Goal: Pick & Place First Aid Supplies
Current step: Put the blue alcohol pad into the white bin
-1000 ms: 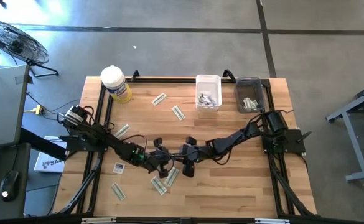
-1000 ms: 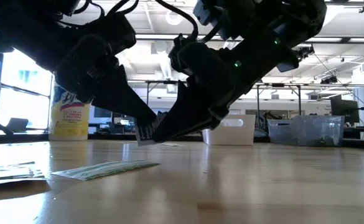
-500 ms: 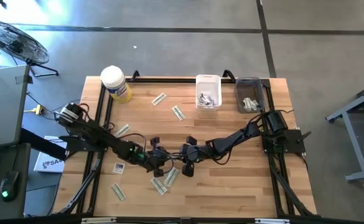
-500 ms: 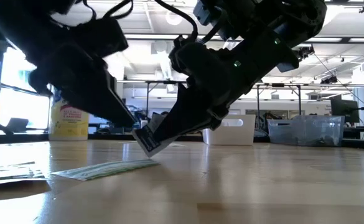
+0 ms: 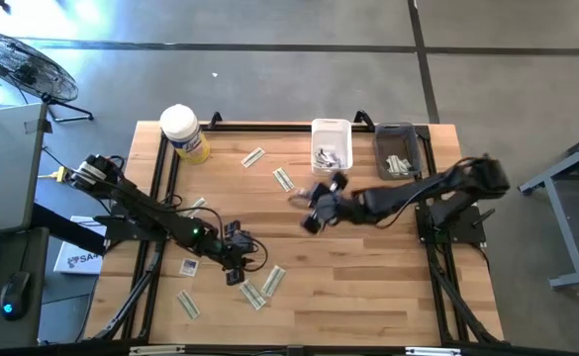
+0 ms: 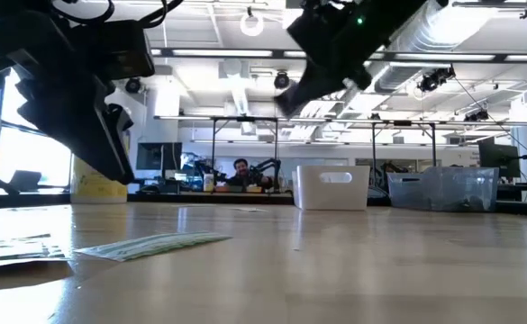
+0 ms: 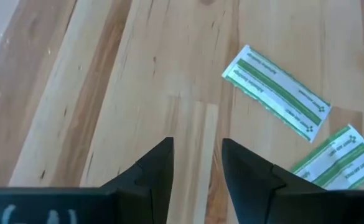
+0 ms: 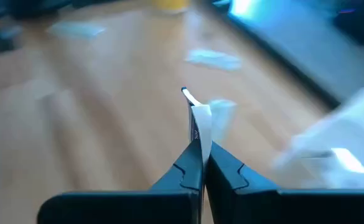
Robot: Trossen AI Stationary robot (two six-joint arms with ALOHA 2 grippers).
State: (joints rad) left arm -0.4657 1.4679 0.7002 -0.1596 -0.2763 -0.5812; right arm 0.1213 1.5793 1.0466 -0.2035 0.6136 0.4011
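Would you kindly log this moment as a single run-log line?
right gripper: shut on white packet, raised mid-table | left gripper: open, empty, above table beside green strips

Packet's (image 8: 200, 127) print in right claw (image 8: 199, 163) blurred

The right arm reaches in from the right side of the table, stretched toward the middle. Its right gripper (image 5: 312, 207) is up in the air, and its two fingers (image 8: 222, 163) are pinched tight on a small white packet (image 8: 200, 127). The left arm lies long and low across the left side. The left gripper (image 7: 195, 163) points down close to the wood, its fingers a little apart and holding nothing.
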